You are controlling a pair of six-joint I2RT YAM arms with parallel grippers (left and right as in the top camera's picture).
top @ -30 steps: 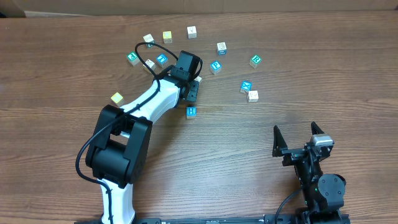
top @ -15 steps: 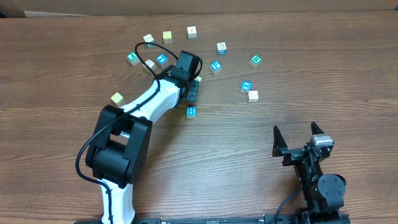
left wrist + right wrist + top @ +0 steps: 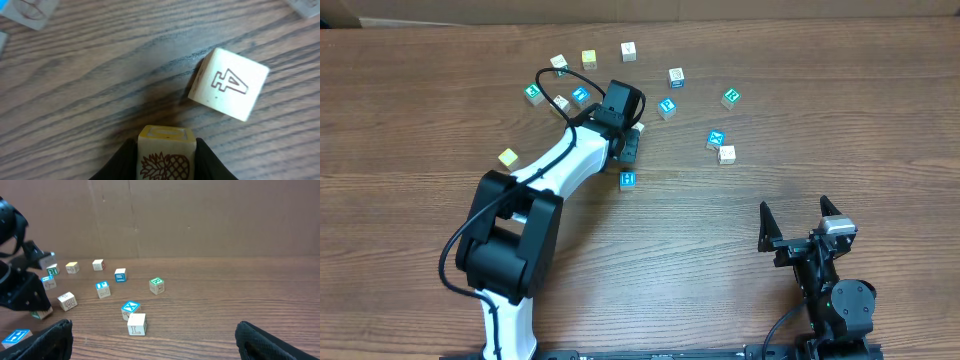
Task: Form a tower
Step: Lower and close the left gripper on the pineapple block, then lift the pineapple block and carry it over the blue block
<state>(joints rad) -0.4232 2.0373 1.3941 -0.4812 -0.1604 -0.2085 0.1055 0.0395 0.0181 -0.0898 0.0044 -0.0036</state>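
My left gripper (image 3: 166, 146) is shut on a pale wooden cube (image 3: 165, 162) with a pineapple print and a yellow-edged top, low over the table. Just beyond it, apart from it, lies a tilted pale cube (image 3: 228, 84) with a brown outlined character. In the overhead view the left gripper (image 3: 630, 142) is near the table's middle back, and a blue cube (image 3: 627, 179) lies just in front of it. My right gripper (image 3: 802, 215) stands open near the front right with nothing between its fingers. No tower shows; every cube in view is a loose single.
Several loose cubes lie in an arc at the back: a yellow one (image 3: 508, 158) at the left, a blue X cube (image 3: 716, 138) and a white L cube (image 3: 726, 154) at the right. Cardboard walls off the table's far edge (image 3: 200, 220).
The left jaws have finished closing on the pineapple cube. Neither arm has visibly shifted and the loose cubes lie as before.
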